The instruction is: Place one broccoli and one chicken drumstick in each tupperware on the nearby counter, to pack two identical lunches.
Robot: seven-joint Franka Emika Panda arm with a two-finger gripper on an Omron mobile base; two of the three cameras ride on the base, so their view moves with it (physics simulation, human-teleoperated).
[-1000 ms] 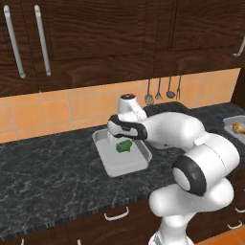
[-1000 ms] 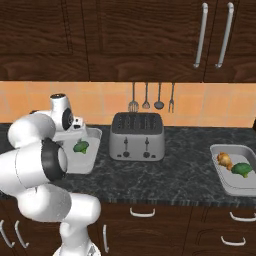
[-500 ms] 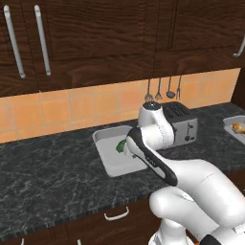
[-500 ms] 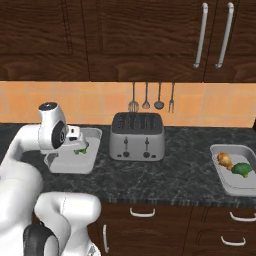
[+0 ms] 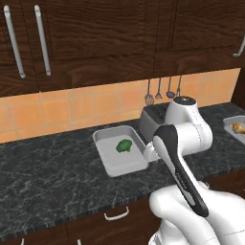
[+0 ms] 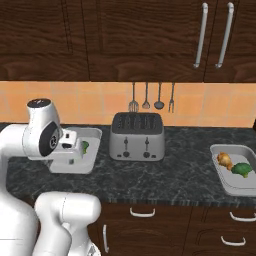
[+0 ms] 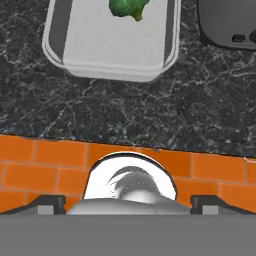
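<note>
A grey tupperware (image 5: 114,162) sits on the black marbled counter (image 5: 52,177) with one broccoli (image 5: 124,145) lying in it. In the hand view this tupperware (image 7: 110,50) and its broccoli (image 7: 127,8) are at the top. My gripper (image 7: 127,202) hangs above the counter's front edge, nearer to me than the container, open and empty. From the right, the hand (image 6: 71,146) partly covers that broccoli (image 6: 85,146). A second tupperware (image 6: 227,180) at the far right holds a chicken drumstick (image 6: 224,159) and a broccoli (image 6: 242,169).
A silver toaster (image 6: 137,136) stands between the two containers, close to the left one. Utensils (image 6: 152,97) hang on the orange tiled wall behind it. Dark upper cabinets (image 5: 95,38) hang over the counter. My own folded arm (image 5: 179,143) hides part of the toaster.
The arm has drawn back from over the left tupperware toward the counter's front edge and folded up. The broccoli stays in the container. The jaws remain open.
</note>
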